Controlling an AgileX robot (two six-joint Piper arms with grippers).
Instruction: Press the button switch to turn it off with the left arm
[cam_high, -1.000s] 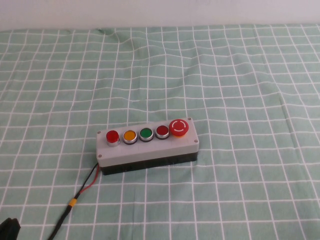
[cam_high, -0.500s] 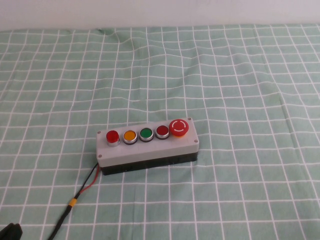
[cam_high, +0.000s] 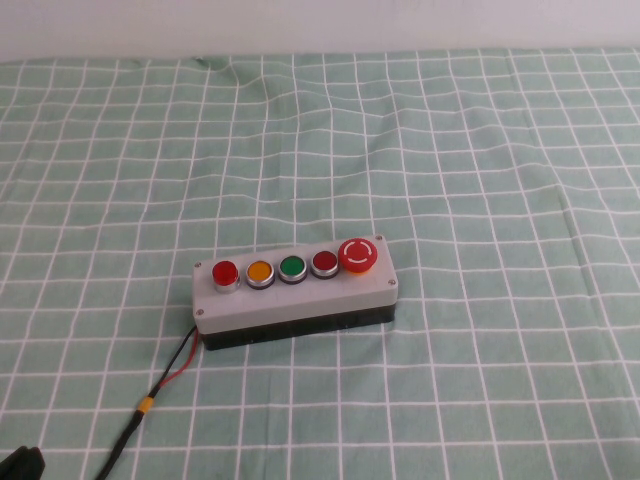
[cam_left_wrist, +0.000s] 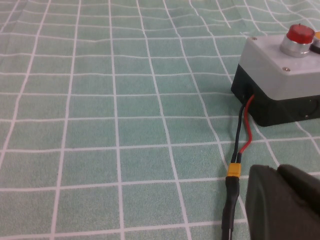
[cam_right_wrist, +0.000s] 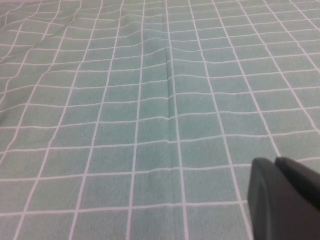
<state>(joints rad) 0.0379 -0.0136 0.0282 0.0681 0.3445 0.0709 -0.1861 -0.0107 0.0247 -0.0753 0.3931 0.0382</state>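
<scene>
Below, rumpled green checked cloth (cam_high: 480, 150), pale wall (cam_high: 300, 25), left gripper (cam_left_wrist: 282, 202) near button switch (cam_left_wrist: 299, 34), right gripper (cam_right_wrist: 282, 197) apart, fingers' state perhaps unreadable.

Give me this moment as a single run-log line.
left gripper: low, near-left of box | button switch: untouched | right gripper: over bare cloth

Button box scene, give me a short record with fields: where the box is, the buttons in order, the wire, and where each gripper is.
box: grey button box on the green checked tablecloth
buttons, robot's left to right: button switch, yellow button, green button, dark red button, mushroom button
wire: red-and-black wire leaves the box's left end
left gripper: near the wire, short of the box, touching nothing
right gripper: over bare cloth, away from the box
</scene>
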